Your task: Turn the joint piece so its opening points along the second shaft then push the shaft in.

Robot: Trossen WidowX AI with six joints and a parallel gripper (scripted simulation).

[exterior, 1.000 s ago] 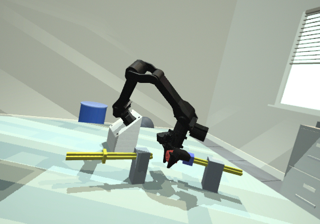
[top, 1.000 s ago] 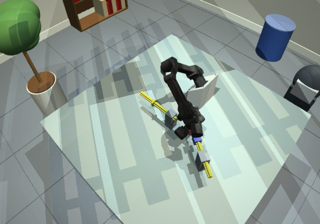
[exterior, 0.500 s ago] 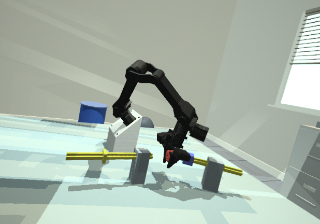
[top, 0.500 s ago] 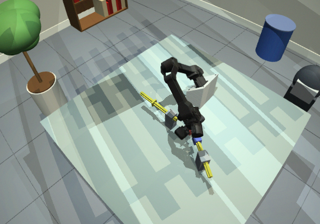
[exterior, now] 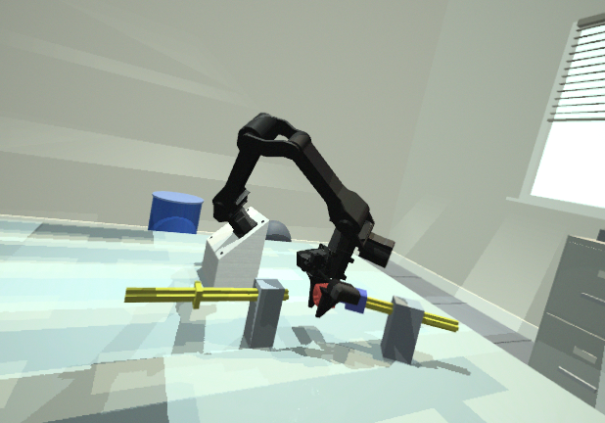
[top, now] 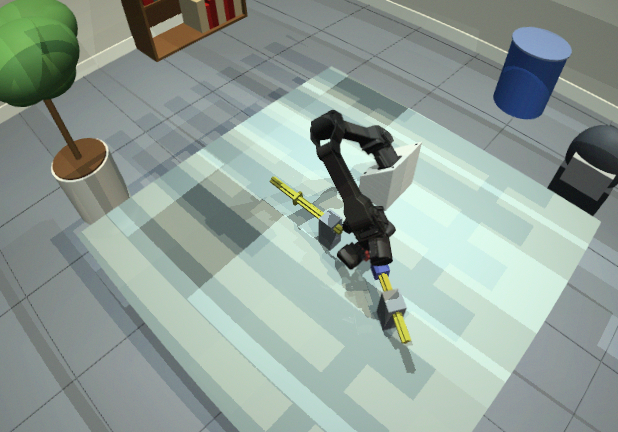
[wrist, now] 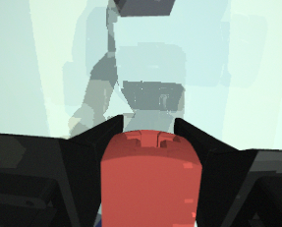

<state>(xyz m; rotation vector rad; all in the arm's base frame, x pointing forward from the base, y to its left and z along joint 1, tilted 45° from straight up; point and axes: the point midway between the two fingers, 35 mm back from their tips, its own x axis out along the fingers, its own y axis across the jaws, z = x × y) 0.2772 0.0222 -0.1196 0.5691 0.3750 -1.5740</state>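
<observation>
My gripper (top: pixel 364 256) (exterior: pixel 317 305) (wrist: pixel 148 121) is shut on the red joint piece (top: pixel 367 254) (exterior: pixel 320 295) (wrist: pixel 151 191), with a finger on each side. The notched end of the joint piece faces the top of the wrist view. A blue hinge part (top: pixel 380 271) (exterior: pixel 355 302) joins it to the yellow fixed shaft (top: pixel 403 330) (exterior: pixel 441 322), which runs through a grey block (top: pixel 393 302) (exterior: pixel 402 333). The second yellow shaft (top: pixel 310 207) (exterior: pixel 227 291) runs through the other grey block (top: pixel 328 238) (exterior: pixel 265 316). Its short near end stands apart from the joint piece.
A collar (top: pixel 297 198) (exterior: pixel 197 295) sits on the second shaft's outer part. The white arm base (top: pixel 392 183) (exterior: pixel 237 262) stands behind the blocks. A dark block face (wrist: pixel 145 6) shows at the top of the wrist view. A plant, shelf and blue bin stand farther off.
</observation>
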